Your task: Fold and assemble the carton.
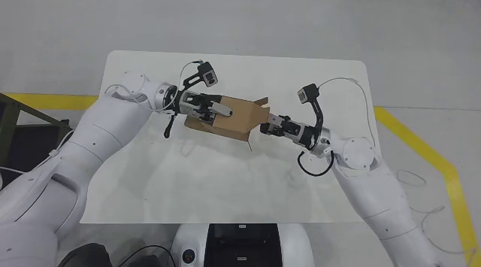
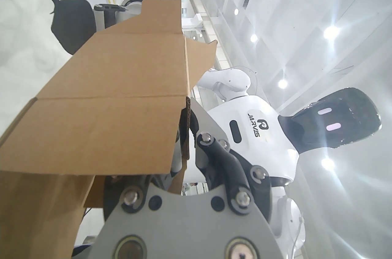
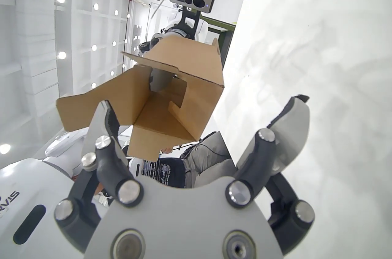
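The brown carton (image 1: pixel 233 116) sits over the middle of the white table (image 1: pixel 225 192), lying on its side with its length running across the table from left to right. Whether it rests on the tabletop or hangs just above it cannot be told. Its body is squared open, and the end facing the table's right side is unclosed, with flaps (image 3: pixel 76 113) standing outward. The left gripper (image 1: pixel 209 107) is at the carton's end toward the table's left side, clamped on a carton wall. The right wrist view shows one grey finger (image 3: pixel 159 79) inside the box, and in the left wrist view the cardboard edge lies against a finger (image 2: pixel 199 128). The right gripper (image 1: pixel 269 125) is at the open end toward the table's right side, its fingers spread wide. One fingertip (image 3: pixel 104 116) is just beside a flap, and the other (image 3: pixel 294 113) stands apart from the cardboard, over bare tabletop.
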Robot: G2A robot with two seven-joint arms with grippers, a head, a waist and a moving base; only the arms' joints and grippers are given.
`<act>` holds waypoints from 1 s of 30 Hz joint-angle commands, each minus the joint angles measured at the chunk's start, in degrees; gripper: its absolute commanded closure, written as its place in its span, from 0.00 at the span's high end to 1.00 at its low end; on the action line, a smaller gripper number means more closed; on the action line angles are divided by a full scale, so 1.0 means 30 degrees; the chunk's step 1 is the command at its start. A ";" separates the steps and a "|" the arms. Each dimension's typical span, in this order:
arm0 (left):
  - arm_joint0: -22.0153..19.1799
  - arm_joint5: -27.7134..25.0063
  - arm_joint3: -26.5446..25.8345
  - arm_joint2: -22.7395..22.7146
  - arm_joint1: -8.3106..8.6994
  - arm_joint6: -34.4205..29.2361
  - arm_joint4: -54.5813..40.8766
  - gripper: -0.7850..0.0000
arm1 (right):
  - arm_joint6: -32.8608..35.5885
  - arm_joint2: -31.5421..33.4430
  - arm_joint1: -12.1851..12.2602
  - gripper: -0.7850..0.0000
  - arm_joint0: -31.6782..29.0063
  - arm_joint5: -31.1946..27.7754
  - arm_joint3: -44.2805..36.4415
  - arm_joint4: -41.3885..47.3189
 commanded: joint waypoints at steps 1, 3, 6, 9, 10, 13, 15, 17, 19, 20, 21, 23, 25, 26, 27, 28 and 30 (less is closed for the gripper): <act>0.0235 0.0022 -0.0109 -0.0391 0.0155 0.0000 0.0373 0.00 | 0.0117 0.0120 0.0036 1.00 -0.0183 -0.0114 -0.0259 0.0146; 0.0495 0.0022 -0.0179 -0.0763 0.0291 0.0000 0.0438 0.00 | 0.0271 0.0263 0.0068 1.00 -0.0376 -0.0251 -0.0495 0.0530; 0.0668 0.0024 0.0387 -0.1151 0.0489 0.0000 0.1333 0.00 | 0.0625 0.0490 0.0107 1.00 -0.0641 -0.0567 -0.0834 0.1396; 0.0730 0.0026 0.1159 -0.1299 0.0473 0.0000 0.1514 0.00 | 0.1078 0.0684 0.0136 1.00 -0.0810 -0.0873 -0.1200 0.2334; 0.0698 0.0026 0.1429 -0.1304 0.0445 0.0000 0.1551 0.00 | 0.1232 0.0705 0.0137 1.00 -0.0875 -0.0949 -0.1308 0.2698; 0.0601 0.0064 0.2154 -0.1294 0.0270 0.0000 0.1202 0.00 | 0.1662 0.0635 0.0137 1.00 -0.0969 -0.0909 -0.1544 0.3288; 0.0462 0.0223 0.2522 -0.1295 0.0105 0.0000 0.0988 0.00 | 0.1797 0.0472 0.0113 1.00 -0.1005 -0.0844 -0.1629 0.3505; 0.0295 0.0256 0.2808 -0.1315 -0.0072 0.0009 0.0958 0.00 | 0.1936 0.0171 0.0061 1.00 -0.1030 -0.0759 -0.1700 0.3830; 0.0169 0.0302 0.3023 -0.1339 -0.0248 0.0264 0.0997 0.00 | 0.2070 -0.0173 -0.0001 1.00 -0.0992 -0.0714 -0.1748 0.4029; 0.0109 0.0321 0.3112 -0.1349 -0.0327 0.0440 0.1082 0.00 | 0.2128 -0.0356 -0.0038 1.00 -0.0972 -0.0690 -0.1772 0.4177; 0.0035 0.0258 0.3183 -0.1353 -0.0395 0.0667 0.1298 0.00 | 0.2192 -0.0540 -0.0074 1.00 -0.0941 -0.0687 -0.1803 0.4283; -0.0004 0.0350 0.3259 -0.1379 -0.0530 0.1004 0.1445 0.00 | 0.2314 -0.0927 -0.0152 1.00 -0.0878 -0.0688 -0.1865 0.4475; -0.0044 0.0395 0.3395 -0.1465 -0.0638 0.1369 0.1575 0.00 | 0.2422 -0.1264 -0.0224 1.00 -0.0792 -0.0678 -0.1888 0.4617; -0.0046 0.0408 0.3459 -0.1519 -0.0684 0.1521 0.1624 0.00 | 0.2440 -0.1393 -0.0256 1.00 -0.0749 -0.0690 -0.1885 0.4688; -0.0052 0.0404 0.3520 -0.1589 -0.0723 0.1676 0.1669 0.00 | 0.2465 -0.1509 -0.0287 1.00 -0.0708 -0.0721 -0.1892 0.4766; -0.0049 0.0386 0.3563 -0.1665 -0.0758 0.1809 0.1711 0.00 | 0.2490 -0.1605 -0.0314 1.00 -0.0669 -0.0758 -0.1883 0.4824; 0.0005 0.0450 0.3596 -0.1803 -0.0820 0.1878 0.1723 0.00 | 0.2515 -0.1759 -0.0363 1.00 -0.0599 -0.0811 -0.1891 0.4972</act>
